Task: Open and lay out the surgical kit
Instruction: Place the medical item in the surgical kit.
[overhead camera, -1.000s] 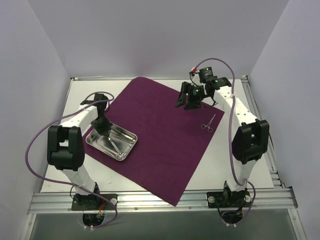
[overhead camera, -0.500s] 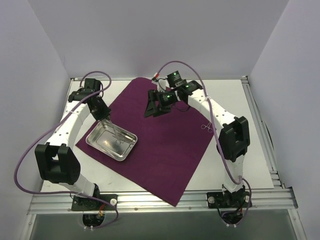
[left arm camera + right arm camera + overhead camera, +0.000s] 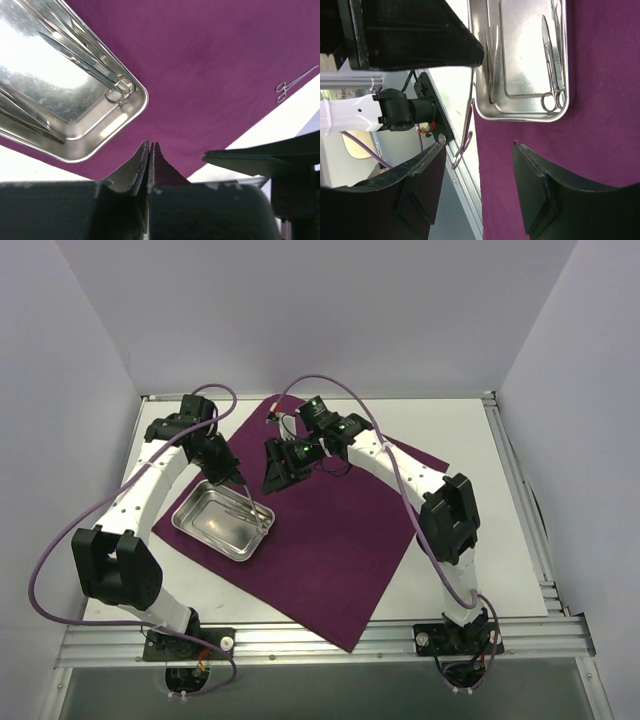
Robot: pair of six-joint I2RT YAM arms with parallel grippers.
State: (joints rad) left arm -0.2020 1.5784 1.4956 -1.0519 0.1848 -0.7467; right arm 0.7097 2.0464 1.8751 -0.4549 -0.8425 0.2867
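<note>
The dark purple cloth wrap (image 3: 340,530) lies spread flat on the white table. On its left part stands the steel tray (image 3: 205,525), with several thin instruments (image 3: 552,55) inside. My left gripper (image 3: 240,487) hovers at the tray's right edge, shut on a ring-handled instrument (image 3: 465,130) that hangs from it by its tip. My right gripper (image 3: 479,145) is open just right of it, above the cloth. The hanging rings are well below its fingers (image 3: 427,175), clear of them. Another ring-handled instrument (image 3: 287,87) lies at the cloth's far right edge.
White walls close in the table at the back and both sides. An aluminium rail (image 3: 320,640) runs along the near edge and another (image 3: 540,540) down the right side. Purple cables (image 3: 60,540) loop off both arms.
My right gripper has swung left across the cloth to the tray's right edge. My left gripper has come up out of the tray with an instrument and moved right.
</note>
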